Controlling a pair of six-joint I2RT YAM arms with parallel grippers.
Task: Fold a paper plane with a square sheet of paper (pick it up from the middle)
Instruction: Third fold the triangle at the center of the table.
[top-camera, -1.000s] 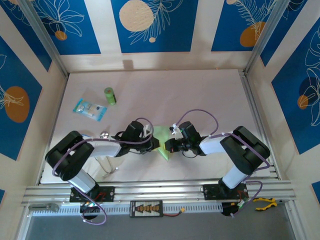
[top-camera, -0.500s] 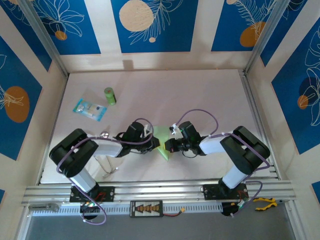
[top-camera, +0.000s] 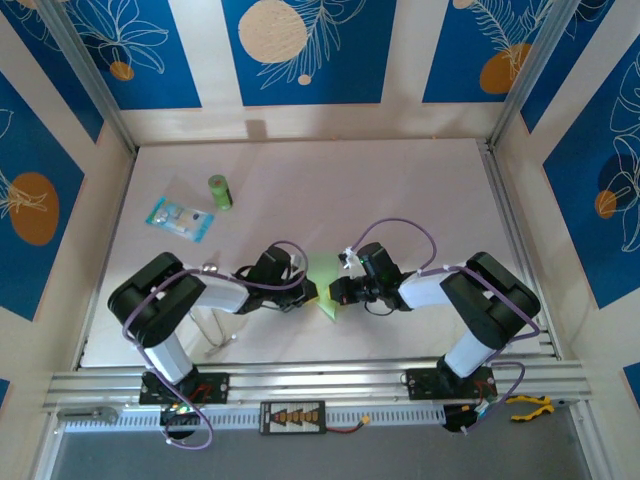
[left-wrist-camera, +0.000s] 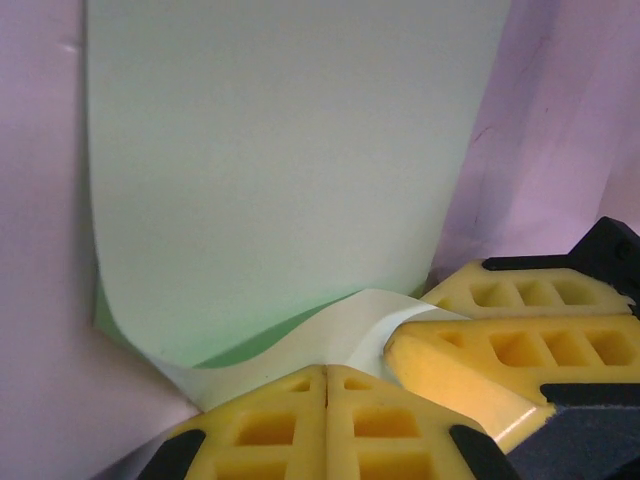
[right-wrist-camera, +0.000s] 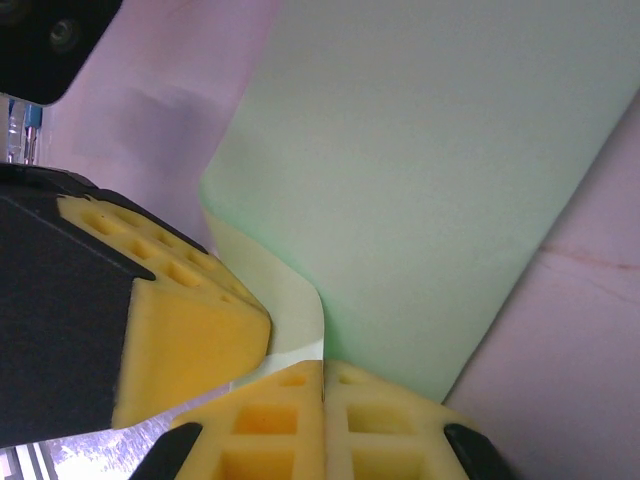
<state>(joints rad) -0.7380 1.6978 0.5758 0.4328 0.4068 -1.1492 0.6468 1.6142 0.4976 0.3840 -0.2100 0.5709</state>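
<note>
Pinching the curled near edge of the square sheet of paper (top-camera: 322, 268), the left gripper (top-camera: 311, 291) and right gripper (top-camera: 336, 292) are each pressing their pads together, tip to tip; the sheet is lying on the counter (top-camera: 420, 180), front-centre, between the 2 arms.

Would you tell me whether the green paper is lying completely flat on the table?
No, the left wrist view shows the paper curling up at its near edge.
</note>
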